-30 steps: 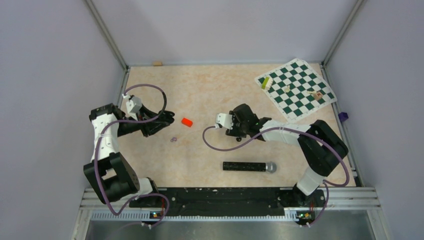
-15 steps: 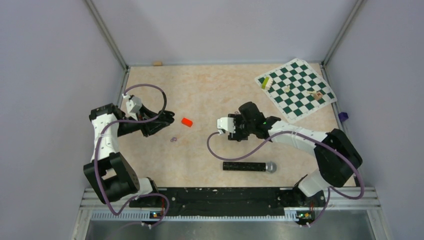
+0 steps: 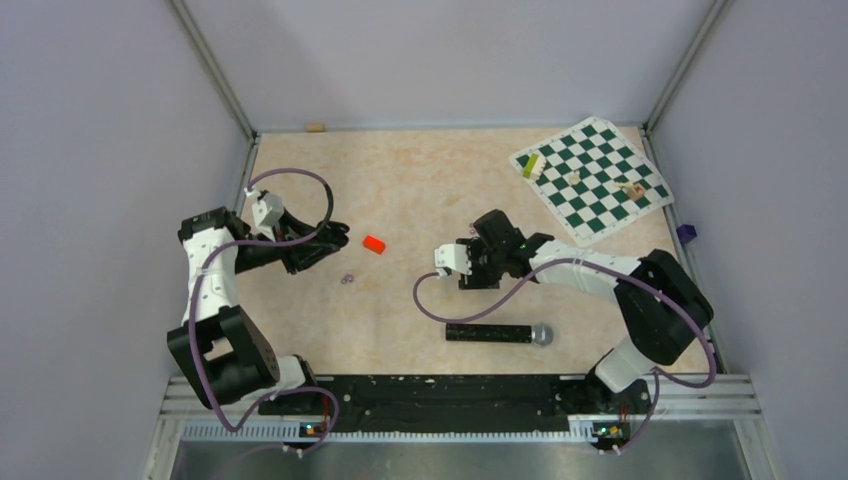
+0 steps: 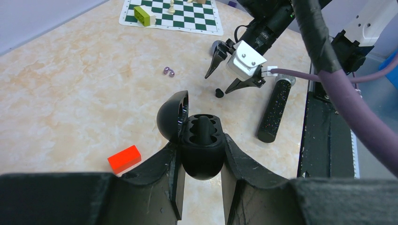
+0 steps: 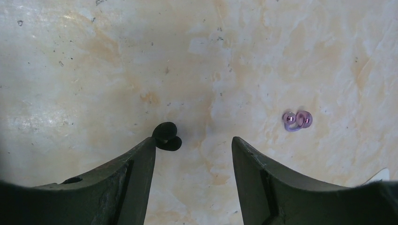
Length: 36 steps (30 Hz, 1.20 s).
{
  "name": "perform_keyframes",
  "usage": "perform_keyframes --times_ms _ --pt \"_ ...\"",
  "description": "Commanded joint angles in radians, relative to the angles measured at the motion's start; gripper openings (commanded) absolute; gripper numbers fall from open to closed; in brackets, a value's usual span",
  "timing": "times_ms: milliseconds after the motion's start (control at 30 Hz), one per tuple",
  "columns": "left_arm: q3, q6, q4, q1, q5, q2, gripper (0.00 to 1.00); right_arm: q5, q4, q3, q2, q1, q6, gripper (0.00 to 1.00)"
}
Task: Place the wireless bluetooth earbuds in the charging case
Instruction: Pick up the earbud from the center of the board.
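My left gripper (image 4: 202, 157) is shut on the charging case (image 4: 202, 140), a glossy black pod with its lid (image 4: 171, 115) swung open to the left. A black bud-shaped piece (image 4: 202, 125) stands in its middle. In the top view the left gripper (image 3: 335, 236) holds the case above the table's left side. One small black earbud (image 5: 166, 136) lies on the table, touching the tip of my right gripper's left finger. My right gripper (image 5: 192, 140) is open and empty, low over the table's centre (image 3: 466, 272). The earbud also shows in the left wrist view (image 4: 218, 93).
A red block (image 3: 374, 244) and tiny pale purple rings (image 3: 347, 279) lie between the arms. A long black microphone (image 3: 498, 333) lies near the front. A green chessboard (image 3: 590, 180) with small pieces sits at the back right.
My right gripper has shifted a little toward the near edge, staying open. The left arm and the case have not moved.
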Motion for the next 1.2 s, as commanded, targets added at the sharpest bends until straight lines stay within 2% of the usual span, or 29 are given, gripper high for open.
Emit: perform_keyframes --times_ms 0,300,967,1167 --pt "0.008 0.011 -0.037 0.007 0.038 -0.023 0.0 0.012 0.034 0.024 0.024 -0.005 0.014 0.6" --pt "0.007 0.011 -0.038 0.007 0.038 -0.022 0.0 0.055 0.108 0.019 0.036 -0.005 0.052 0.6" --pt "0.008 0.011 -0.038 0.007 0.039 -0.019 0.0 0.061 0.086 0.029 0.074 -0.005 0.049 0.6" --pt "0.008 0.013 -0.038 0.007 0.04 -0.009 0.0 0.108 0.102 0.068 0.121 -0.005 0.084 0.6"
